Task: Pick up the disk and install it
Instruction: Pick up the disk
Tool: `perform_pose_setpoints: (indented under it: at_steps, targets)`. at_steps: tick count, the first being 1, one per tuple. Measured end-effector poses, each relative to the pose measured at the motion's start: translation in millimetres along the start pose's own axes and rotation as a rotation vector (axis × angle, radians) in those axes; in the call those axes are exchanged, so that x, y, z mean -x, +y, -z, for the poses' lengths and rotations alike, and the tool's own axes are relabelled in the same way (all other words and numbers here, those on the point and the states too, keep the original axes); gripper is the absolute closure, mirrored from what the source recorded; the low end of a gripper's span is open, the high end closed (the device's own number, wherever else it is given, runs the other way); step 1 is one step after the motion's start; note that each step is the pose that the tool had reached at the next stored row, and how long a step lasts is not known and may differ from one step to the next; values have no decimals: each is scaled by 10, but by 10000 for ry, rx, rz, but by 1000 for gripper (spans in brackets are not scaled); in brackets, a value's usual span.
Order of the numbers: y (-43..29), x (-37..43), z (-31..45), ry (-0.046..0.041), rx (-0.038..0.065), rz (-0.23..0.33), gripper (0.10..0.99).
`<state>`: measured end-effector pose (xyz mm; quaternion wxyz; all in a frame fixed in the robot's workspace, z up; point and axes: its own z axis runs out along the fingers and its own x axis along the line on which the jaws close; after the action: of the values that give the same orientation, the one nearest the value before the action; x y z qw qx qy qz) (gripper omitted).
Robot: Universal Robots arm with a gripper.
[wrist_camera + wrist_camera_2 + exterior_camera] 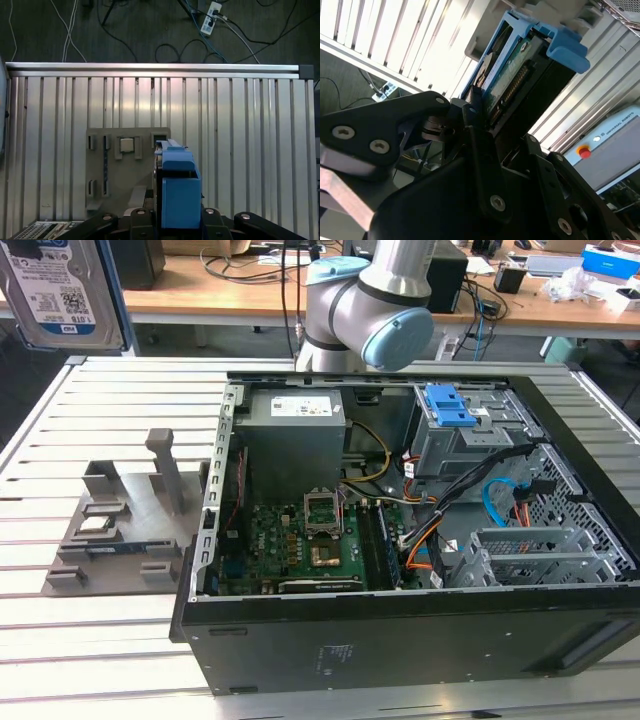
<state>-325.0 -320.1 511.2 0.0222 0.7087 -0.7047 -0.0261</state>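
Gripper (502, 125) clamped on the disk (512, 75), held above the slatted table (250, 150) near a grey holder (125, 180) and an open computer case (400, 640).

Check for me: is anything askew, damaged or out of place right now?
Nothing stands out. The gripper is shut on the disk, held squarely in its blue carrier, above the grey fixture. The open computer case lies flat on the slotted table.

my bench: ribbed aluminium table (70, 640), pale slats catching soft glare | behind it: wooden desk (185, 300) | below: dark floor (125, 35), loose cables (239, 39), white power strip (212, 10) | light: even, indoor
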Motion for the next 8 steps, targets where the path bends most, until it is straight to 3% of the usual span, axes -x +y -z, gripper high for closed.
perform_pose_setpoints:
  at_steps: [8]
  targets:
    - [8, 4, 206, 0, 31, 0, 725]
